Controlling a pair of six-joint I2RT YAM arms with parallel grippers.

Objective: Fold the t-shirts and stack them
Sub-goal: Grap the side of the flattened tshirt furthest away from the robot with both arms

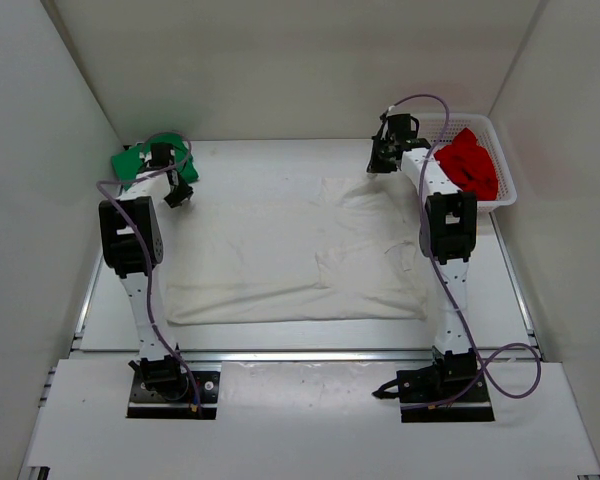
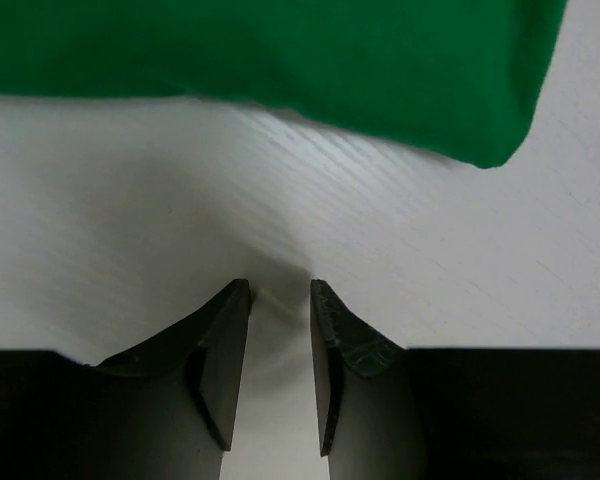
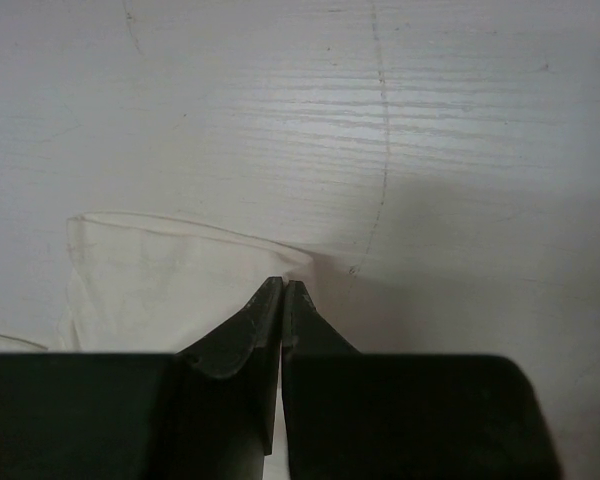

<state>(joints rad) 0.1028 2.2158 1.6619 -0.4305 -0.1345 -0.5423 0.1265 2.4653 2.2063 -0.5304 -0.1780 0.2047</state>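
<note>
White t-shirt (image 1: pixel 280 260) lies spread across the middle of the tabletop (image 1: pixel 280 160), creased, with its near hem running roughly straight and its far edge hard to trace, white on white. Nearer than that hem, both arm bases sit bolted at the tabletop's near edge: left base (image 1: pixel 165 385) off the shirt's near-left corner, right base (image 1: pixel 440 385) off its near-right corner. Both arms reach away along the shirt's two sides. Left gripper (image 1: pixel 180 192) is down at the shirt's far-left corner. In the wrist view its jaws stand narrowly apart, and a puckered ridge of white cloth runs up into the gap, so it looks to be closing on a bunch of the white t-shirt. Right gripper (image 1: pixel 378 160) is at the shirt's far-right corner. From its wrist camera the jaws are pressed together, and a thin, half-translucent corner of white cloth meets the fingertips (image 3: pixel 270 300), pinched as far as can be seen. Green t-shirt (image 1: pixel 130 160) lies folded beyond the white shirt's far-left corner, just past the left gripper and clear of its fingers. Basket (image 1: pixel 502 160) of white mesh stands beyond the white shirt's far-right corner, to the right of the right gripper. Red t-shirt (image 1: pixel 470 165) is crumpled inside it.
</note>
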